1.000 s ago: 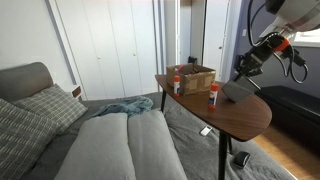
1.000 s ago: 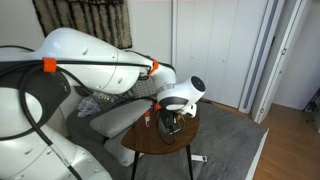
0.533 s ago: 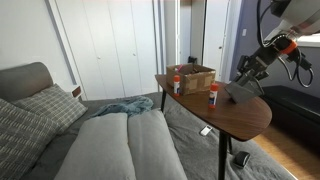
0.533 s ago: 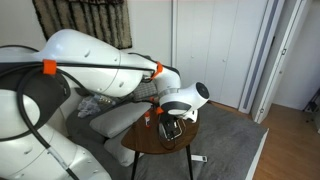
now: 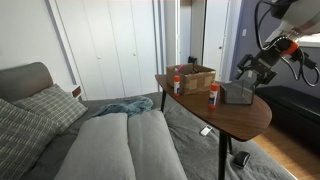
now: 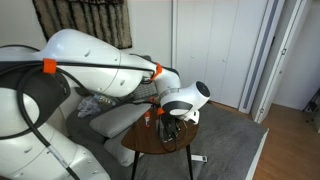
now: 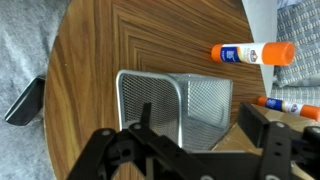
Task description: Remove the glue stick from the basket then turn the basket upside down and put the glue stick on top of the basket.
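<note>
The grey mesh basket (image 7: 172,108) stands on the wooden table, its opening facing the wrist camera. A glue stick (image 7: 252,53), white with orange cap, stands beside it, apart from the basket (image 5: 238,93).

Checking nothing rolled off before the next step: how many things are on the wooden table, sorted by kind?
Glue stick: 2
Mesh basket: 1
Brown box: 1
Total: 4
</note>
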Robot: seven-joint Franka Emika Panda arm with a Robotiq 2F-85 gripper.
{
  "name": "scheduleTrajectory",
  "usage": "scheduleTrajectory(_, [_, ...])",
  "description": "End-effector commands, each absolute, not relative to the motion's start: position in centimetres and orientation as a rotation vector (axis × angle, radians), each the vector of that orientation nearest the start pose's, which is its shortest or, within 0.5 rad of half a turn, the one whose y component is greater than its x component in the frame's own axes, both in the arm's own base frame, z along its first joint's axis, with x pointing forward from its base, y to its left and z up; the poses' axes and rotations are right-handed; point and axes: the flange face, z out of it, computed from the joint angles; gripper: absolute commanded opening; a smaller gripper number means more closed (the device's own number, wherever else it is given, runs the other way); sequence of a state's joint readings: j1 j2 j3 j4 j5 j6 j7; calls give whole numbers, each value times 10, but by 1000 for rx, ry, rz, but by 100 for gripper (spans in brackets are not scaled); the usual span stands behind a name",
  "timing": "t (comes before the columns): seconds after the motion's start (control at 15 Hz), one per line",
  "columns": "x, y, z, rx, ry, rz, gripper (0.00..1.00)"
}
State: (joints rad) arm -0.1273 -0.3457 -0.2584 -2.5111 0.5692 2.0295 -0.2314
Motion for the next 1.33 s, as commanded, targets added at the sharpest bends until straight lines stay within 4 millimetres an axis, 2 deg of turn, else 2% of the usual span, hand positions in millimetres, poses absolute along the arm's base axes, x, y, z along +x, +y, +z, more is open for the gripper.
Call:
scheduleTrajectory(0.0, [392, -129, 406, -2597, 647, -2, 100])
scheduleTrajectory(0.27, [391, -117, 435, -2766, 812, 14, 100])
scheduleTrajectory(0.47, [393, -93, 463, -2955, 762, 11, 100])
scheduleTrajectory(0.6, [396, -74, 477, -3071, 605, 47, 100])
scheduleTrajectory(0.8, [403, -51, 488, -3173, 359, 85, 100])
scheduleTrajectory(1.27, [424, -8, 491, -3223, -241, 71, 100])
